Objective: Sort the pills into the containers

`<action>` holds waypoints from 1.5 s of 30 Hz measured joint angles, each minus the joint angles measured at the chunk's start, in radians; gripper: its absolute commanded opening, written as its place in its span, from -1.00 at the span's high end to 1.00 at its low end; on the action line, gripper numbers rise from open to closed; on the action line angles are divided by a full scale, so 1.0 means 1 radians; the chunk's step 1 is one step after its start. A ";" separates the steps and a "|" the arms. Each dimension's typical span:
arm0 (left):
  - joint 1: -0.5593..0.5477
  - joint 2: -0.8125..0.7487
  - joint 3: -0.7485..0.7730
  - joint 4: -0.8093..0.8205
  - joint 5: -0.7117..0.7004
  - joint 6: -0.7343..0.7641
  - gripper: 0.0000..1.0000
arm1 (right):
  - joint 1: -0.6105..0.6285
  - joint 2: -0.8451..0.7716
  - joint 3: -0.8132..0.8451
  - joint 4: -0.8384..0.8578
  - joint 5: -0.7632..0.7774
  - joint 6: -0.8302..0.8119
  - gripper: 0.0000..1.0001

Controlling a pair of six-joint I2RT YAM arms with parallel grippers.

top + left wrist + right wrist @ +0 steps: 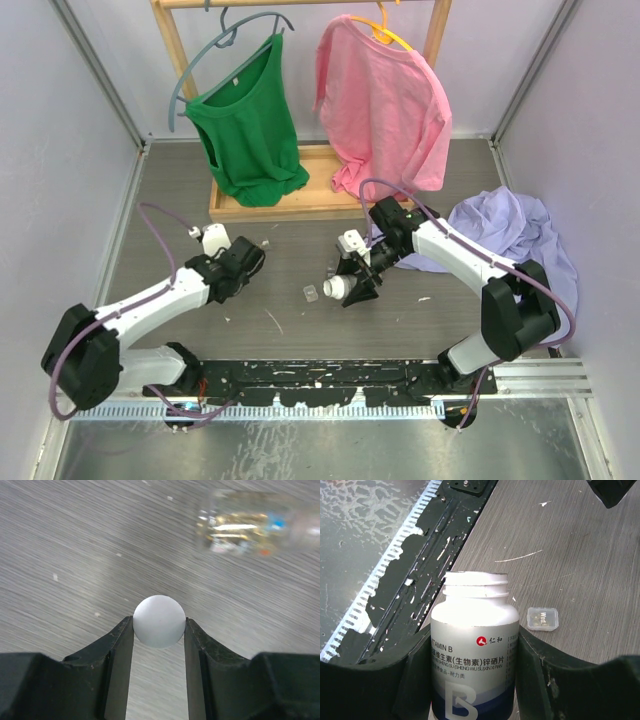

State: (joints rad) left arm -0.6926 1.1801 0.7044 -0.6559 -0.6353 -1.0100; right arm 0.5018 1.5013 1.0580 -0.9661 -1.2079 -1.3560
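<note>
One white bottle cap is gripped by the left end effector (159,626); an uncapped bottle (470,605) (vitamin B) is clamped by the right end effector (474,640), beside a clear tub (543,618) towards the bench's (300,210) near edge.

A round white bottle cap was held between the black fingers (117,650) of the left gripper (159,624), pinched at its sides. At the far right, a clear container (250,522) was seen blurred on the grey wood-grain table (75,540). Small white specks (55,576) were scattered to the left.
</note>
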 measured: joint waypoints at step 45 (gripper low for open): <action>0.110 -0.396 -0.034 0.195 0.538 0.496 -0.96 | -0.218 -0.241 -0.013 0.066 -0.072 0.160 0.98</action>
State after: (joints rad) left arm -0.5823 0.7837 0.6704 -0.4610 -0.0975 -0.5144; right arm 0.2836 1.2606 1.0447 -0.9001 -1.2804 -1.1957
